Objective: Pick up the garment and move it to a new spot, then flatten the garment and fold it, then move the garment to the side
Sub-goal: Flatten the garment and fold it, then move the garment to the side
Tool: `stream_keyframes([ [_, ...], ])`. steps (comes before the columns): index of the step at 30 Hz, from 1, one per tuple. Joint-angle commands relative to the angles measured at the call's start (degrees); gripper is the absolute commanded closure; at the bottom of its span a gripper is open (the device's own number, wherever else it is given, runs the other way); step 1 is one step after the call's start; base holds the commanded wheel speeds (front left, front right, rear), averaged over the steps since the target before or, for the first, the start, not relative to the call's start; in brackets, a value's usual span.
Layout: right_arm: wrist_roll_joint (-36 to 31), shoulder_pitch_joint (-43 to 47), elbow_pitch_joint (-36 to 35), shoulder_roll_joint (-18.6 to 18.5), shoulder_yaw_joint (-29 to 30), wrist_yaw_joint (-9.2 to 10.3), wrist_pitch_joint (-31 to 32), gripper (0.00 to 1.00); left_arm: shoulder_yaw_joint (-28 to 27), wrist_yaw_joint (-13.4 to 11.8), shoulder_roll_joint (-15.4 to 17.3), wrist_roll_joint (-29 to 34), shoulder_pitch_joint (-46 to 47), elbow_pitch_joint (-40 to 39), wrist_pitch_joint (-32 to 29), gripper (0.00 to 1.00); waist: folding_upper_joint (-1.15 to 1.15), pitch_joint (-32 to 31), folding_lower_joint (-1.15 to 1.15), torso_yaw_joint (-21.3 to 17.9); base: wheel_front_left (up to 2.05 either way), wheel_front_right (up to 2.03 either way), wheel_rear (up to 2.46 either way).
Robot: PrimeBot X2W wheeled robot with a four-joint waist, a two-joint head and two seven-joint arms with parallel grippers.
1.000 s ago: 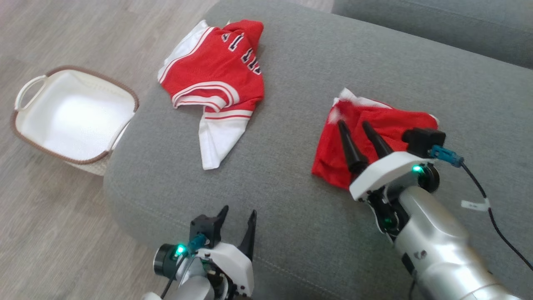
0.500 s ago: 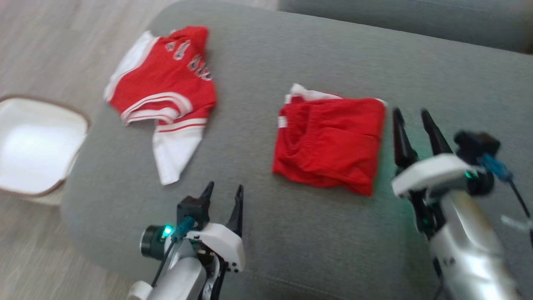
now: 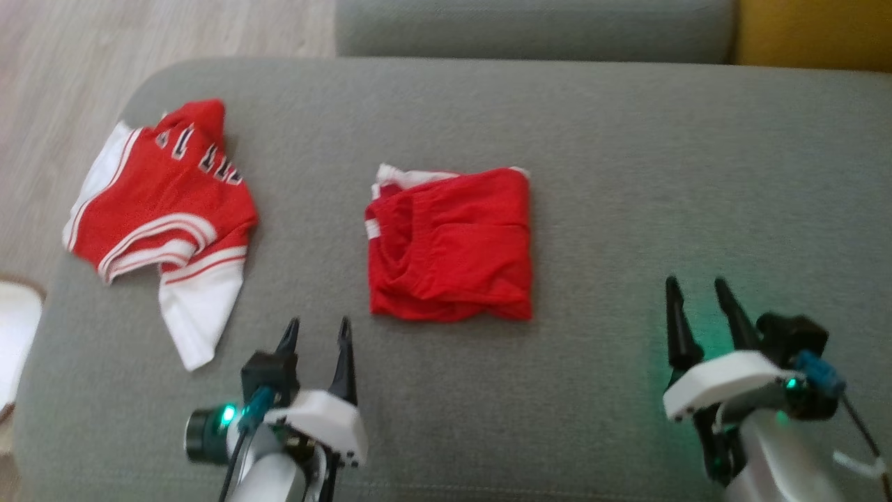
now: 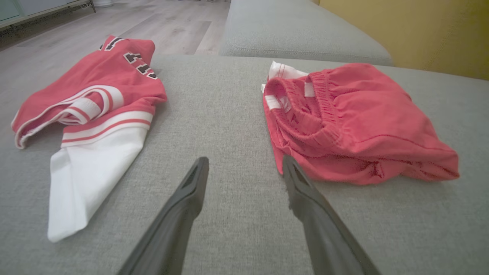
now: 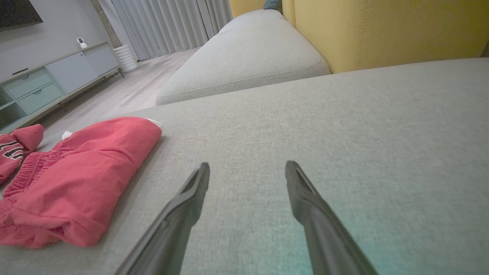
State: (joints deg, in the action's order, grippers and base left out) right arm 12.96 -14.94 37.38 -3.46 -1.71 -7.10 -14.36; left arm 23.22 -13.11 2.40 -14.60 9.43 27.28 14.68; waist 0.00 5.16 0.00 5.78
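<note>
A folded red garment (image 3: 449, 244), shorts with an elastic waistband, lies flat on the middle of the grey sofa seat (image 3: 627, 174). It also appears in the left wrist view (image 4: 355, 122) and the right wrist view (image 5: 76, 179). My left gripper (image 3: 318, 324) is open and empty, well above the seat just left of and nearer than the garment (image 4: 244, 160). My right gripper (image 3: 695, 282) is open and empty too, well to the garment's right over bare cushion (image 5: 248, 164).
A crumpled red and white jersey (image 3: 167, 209) lies at the seat's left end (image 4: 95, 99). A white basket (image 3: 14, 328) stands on the wooden floor past the left edge. A second grey cushion (image 3: 529, 28) and a yellow backrest (image 3: 815, 31) lie behind.
The head camera has swung, shifting the whole picture leftward. My right gripper, which was over the red garment, has drawn back to its right and is apart from it. Both grippers stayed open.
</note>
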Motion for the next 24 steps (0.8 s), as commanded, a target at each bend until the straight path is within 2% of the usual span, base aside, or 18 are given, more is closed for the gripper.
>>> stream_keyframes([
  [1, 0.46, -0.06, -2.0, 0.53, -2.56, -0.39, -0.63, 0.0, -2.96, 0.03, 0.48, 1.02, 0.04, -2.01, 0.31, 0.0, 0.0, -2.0, 0.0, -2.27, 0.0, 0.0, 0.0],
  [6, 2.67, 1.25, -1.98, 0.56, -4.62, -0.39, -0.63, 0.0, -4.29, 0.65, 0.48, 1.76, -1.97, -2.06, 0.32, 0.0, 0.0, -2.62, 0.0, -3.01, 0.0, 0.0, 0.0],
  [11, 3.69, 1.12, -1.52, 0.57, -6.36, -0.39, -0.63, 0.0, -3.39, 1.36, 0.48, 2.01, -1.99, -2.17, 0.32, 0.0, 0.0, -2.27, 0.0, -1.93, 0.0, 0.0, 0.0],
  [20, 8.48, -6.58, 3.2, 0.57, -13.34, -0.39, -0.63, 0.0, -1.2, 2.14, 0.48, 1.82, 0.05, -4.22, 0.32, 0.0, 0.0, 2.22, 0.0, 3.55, 0.0, 0.0, 0.0],
  [24, 10.35, -10.08, 5.08, 0.57, -14.42, -0.39, -0.63, 0.0, -0.28, 2.25, 0.48, 1.41, 0.7, -4.46, 0.32, 0.0, 0.0, 3.89, 0.0, 5.96, 0.0, 0.0, 0.0],
])
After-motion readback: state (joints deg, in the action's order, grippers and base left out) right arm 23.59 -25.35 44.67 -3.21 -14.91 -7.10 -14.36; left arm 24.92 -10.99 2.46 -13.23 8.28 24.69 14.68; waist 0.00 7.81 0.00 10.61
